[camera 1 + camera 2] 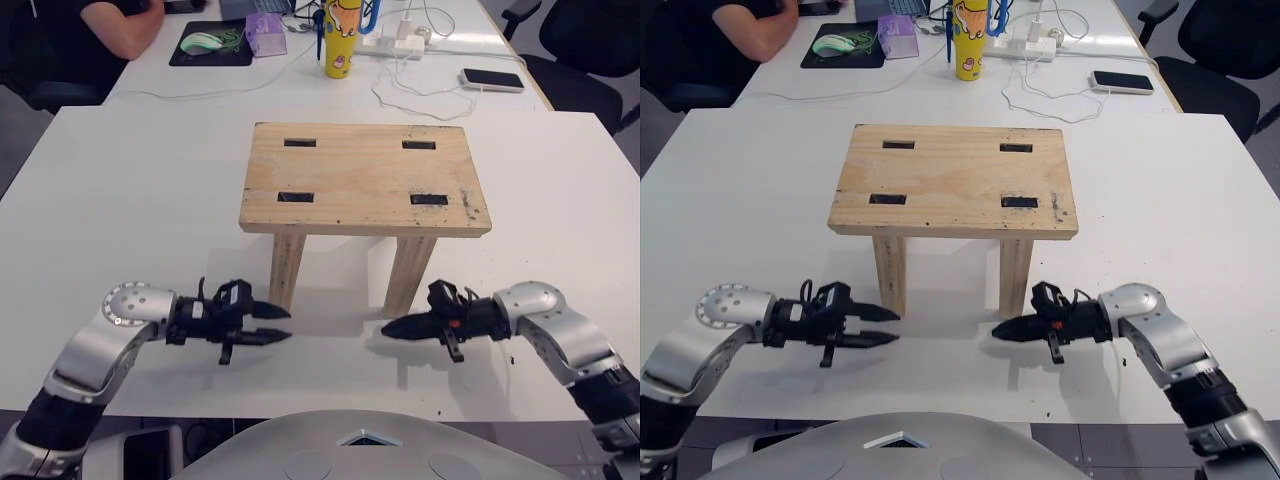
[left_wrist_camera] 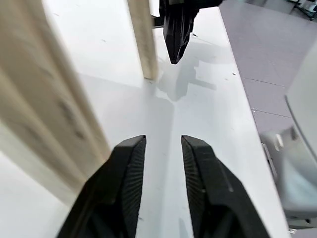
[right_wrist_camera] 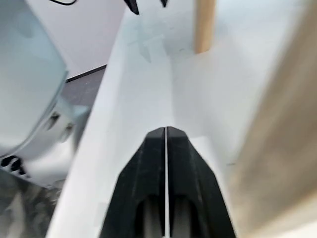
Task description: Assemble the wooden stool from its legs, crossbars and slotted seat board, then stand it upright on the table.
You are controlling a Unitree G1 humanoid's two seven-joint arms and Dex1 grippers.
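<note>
Left fingers (image 2: 126, 168) slightly apart, right fingers (image 3: 154, 163) closed, both empty. Stool (image 1: 365, 178): stiff wood, probably fairly heavy; grasp legs (image 1: 287, 268) just beside them.

Bright, even overhead light casts soft shadows on the white table (image 1: 120, 180) beneath the stool (image 1: 365, 180).

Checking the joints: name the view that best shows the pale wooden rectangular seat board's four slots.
The left eye view: the pale wooden rectangular seat board shows whole from above, all four slots visible. The right eye view shows it the same. Both wrist views show the stool's legs instead.
</note>
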